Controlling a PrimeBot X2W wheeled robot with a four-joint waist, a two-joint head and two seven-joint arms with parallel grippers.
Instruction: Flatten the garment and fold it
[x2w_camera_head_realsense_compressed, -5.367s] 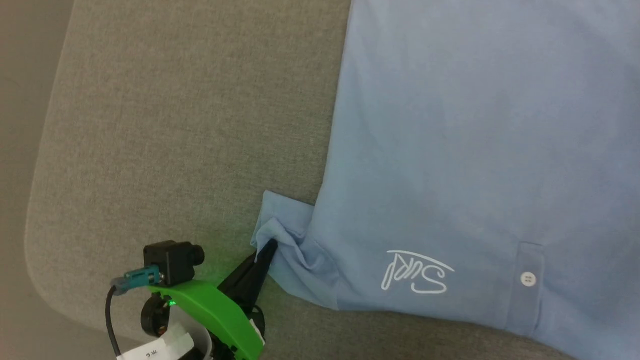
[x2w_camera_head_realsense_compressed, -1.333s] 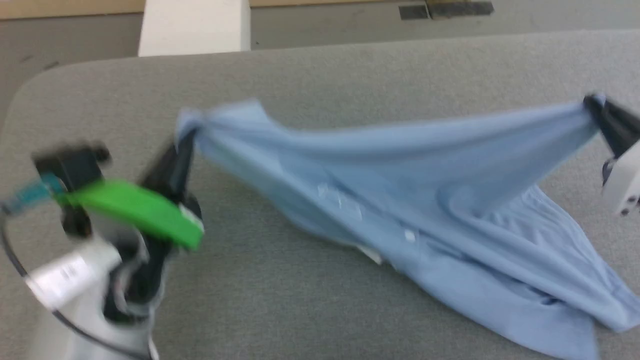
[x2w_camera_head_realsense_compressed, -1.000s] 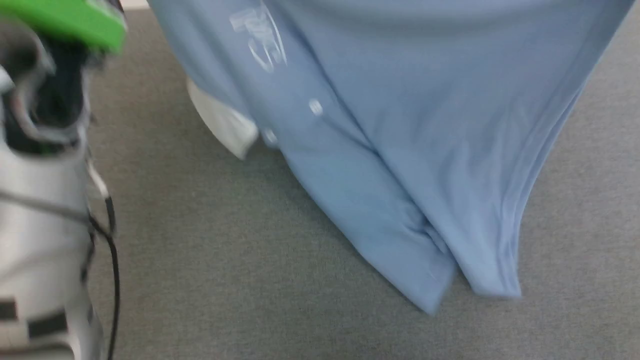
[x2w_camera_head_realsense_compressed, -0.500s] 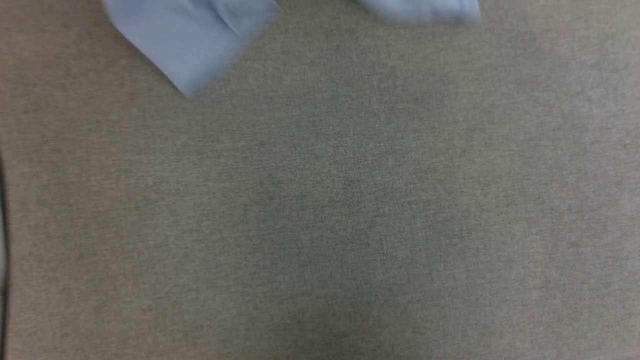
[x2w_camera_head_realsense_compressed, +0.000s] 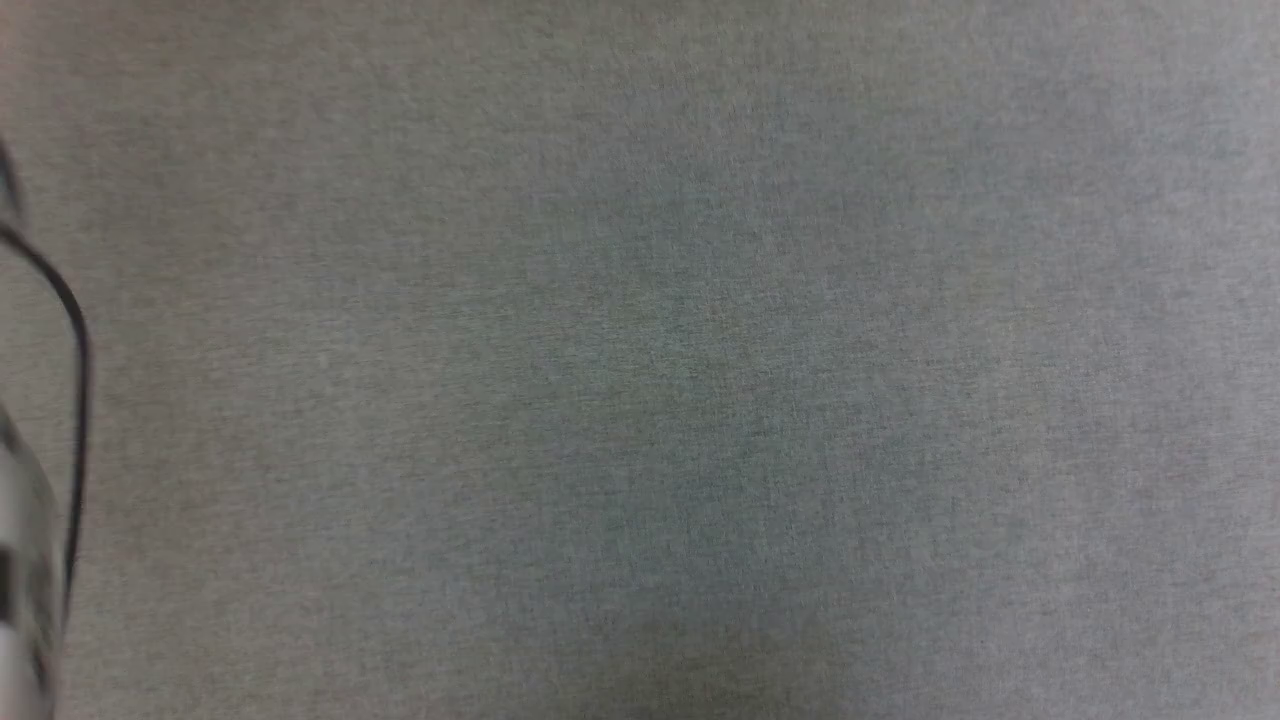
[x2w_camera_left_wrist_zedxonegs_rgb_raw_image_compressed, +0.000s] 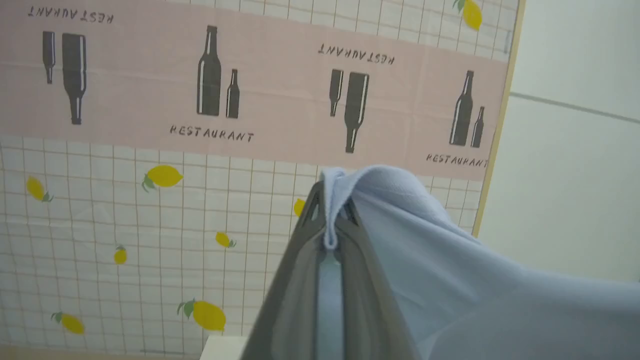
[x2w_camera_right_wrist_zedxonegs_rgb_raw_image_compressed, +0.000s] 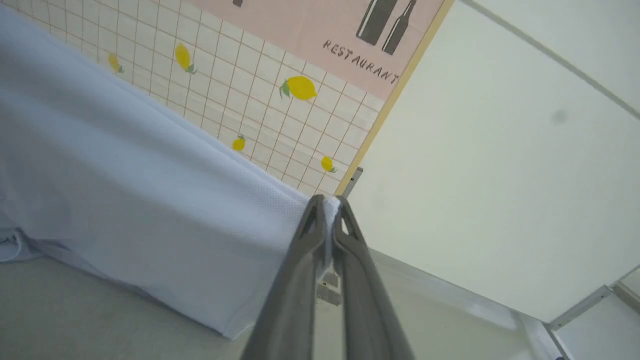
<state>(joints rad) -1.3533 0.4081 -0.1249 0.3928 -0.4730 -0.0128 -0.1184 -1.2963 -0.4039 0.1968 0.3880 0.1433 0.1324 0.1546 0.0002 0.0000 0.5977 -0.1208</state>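
Head view gives me grey table (x2w_camera_head_realsense_compressed: 640, 360), wrist views the left gripper (x2w_camera_left_wrist_zedxonegs_rgb_raw_image_compressed: 332, 202) and right gripper (x2w_camera_right_wrist_zedxonegs_rgb_raw_image_compressed: 327, 205) clamping the garment (x2w_camera_left_wrist_zedxonegs_rgb_raw_image_compressed: 475, 300) before the lemon wall (x2w_camera_left_wrist_zedxonegs_rgb_raw_image_compressed: 150, 215).

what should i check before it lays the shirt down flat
1. left gripper jaws shut on garment edge: ok
2. right gripper jaws shut on garment edge: ok
3. matching corners held: cannot tell
4. hem lifted off table: cannot tell, hangs close in right wrist view
5. table smooth where head view looks: ok
6. black cable at head view's left edge, away from landing spot: ok
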